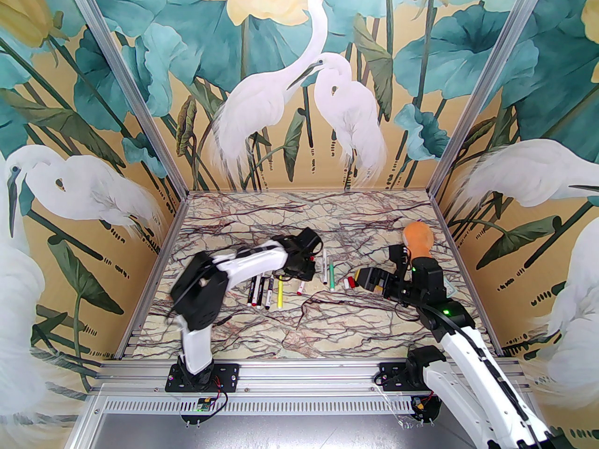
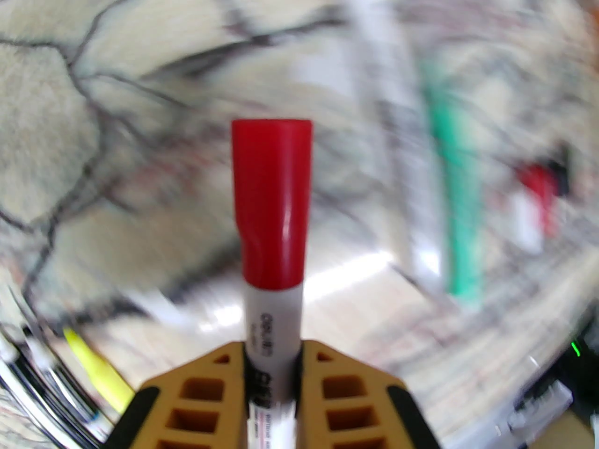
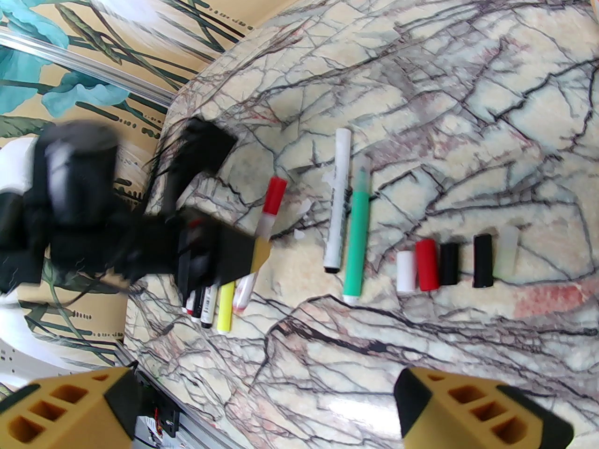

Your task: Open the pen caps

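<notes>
My left gripper (image 2: pixel 273 367) is shut on the white barrel of a pen (image 2: pixel 273 325), whose red pen cap (image 2: pixel 272 204) sticks out past the fingertips. In the right wrist view the same red cap (image 3: pixel 275 194) points away from the left gripper (image 3: pixel 255 255), just above the table. Several loose pen caps lie in a row: white (image 3: pixel 406 271), red (image 3: pixel 427 264), two black (image 3: pixel 449 264) and a pale one (image 3: pixel 507 251). My right gripper (image 3: pixel 271 409) hangs open above the table, near that row (image 1: pixel 347 282), with nothing between its fingers.
A white pen (image 3: pixel 339 199) and a green pen (image 3: pixel 358 241) lie side by side between the arms. A yellow pen (image 1: pixel 280 293) and several black-ended pens (image 1: pixel 259 293) lie below the left gripper (image 1: pixel 304 269). An orange plush toy (image 1: pixel 418 239) stands behind the right arm.
</notes>
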Controlling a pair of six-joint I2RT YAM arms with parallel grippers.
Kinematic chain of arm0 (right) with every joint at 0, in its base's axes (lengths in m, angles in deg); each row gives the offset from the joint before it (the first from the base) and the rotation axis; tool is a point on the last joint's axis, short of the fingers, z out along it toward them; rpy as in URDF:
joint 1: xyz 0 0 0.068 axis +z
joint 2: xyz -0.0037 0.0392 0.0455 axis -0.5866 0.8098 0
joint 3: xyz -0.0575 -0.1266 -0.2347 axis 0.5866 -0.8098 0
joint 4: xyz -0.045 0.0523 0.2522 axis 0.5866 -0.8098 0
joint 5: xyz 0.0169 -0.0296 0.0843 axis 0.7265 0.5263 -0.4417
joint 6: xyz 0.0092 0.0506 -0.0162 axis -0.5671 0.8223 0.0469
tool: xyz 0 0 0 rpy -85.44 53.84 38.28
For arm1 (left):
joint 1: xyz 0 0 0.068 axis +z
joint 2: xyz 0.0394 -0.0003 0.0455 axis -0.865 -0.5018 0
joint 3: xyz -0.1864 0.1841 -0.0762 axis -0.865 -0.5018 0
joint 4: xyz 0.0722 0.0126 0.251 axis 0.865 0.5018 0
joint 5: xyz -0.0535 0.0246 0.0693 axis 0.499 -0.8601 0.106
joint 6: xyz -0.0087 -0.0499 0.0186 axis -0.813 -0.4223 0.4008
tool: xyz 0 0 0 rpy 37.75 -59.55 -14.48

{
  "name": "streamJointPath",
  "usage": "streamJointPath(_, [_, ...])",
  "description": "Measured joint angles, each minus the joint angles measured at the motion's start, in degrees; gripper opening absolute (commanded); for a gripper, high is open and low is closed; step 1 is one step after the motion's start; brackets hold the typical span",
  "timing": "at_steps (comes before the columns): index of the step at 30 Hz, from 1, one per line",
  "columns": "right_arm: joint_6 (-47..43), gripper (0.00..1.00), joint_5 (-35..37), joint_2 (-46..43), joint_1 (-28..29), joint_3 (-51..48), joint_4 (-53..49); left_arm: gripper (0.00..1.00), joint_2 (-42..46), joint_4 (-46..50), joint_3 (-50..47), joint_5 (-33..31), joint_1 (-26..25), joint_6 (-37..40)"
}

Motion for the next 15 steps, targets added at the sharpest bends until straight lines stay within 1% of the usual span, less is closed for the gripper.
streamJointPath(3, [2.3, 0.85, -0.3, 1.6, 0.7, -0.1, 2.1, 0.17, 7.3, -5.0, -5.3, 5.6, 0.0, 0.6])
streamJointPath(6, [4.1, 0.81, 0.3, 3.5, 2.5, -0.1, 4.0, 0.16, 12.3, -9.9, -10.0, 11.1, 0.0, 1.0])
streamJointPath(7, [4.4, 0.78, 0.8, 4.1, 3.4, 0.0, 4.4, 0.16, 13.4, -11.2, -11.3, 12.5, 0.0, 1.0])
streamJointPath(11, [6.0, 0.75, 3.8, 7.8, 8.2, 1.8, 5.9, 0.16, 17.1, -17.5, -17.4, 18.5, 0.0, 0.5])
streamJointPath(15, [7.4, 0.71, 7.5, 11.8, 13.2, 4.6, 8.5, 0.17, 18.9, -24.5, -22.3, 24.0, -0.1, -2.0])
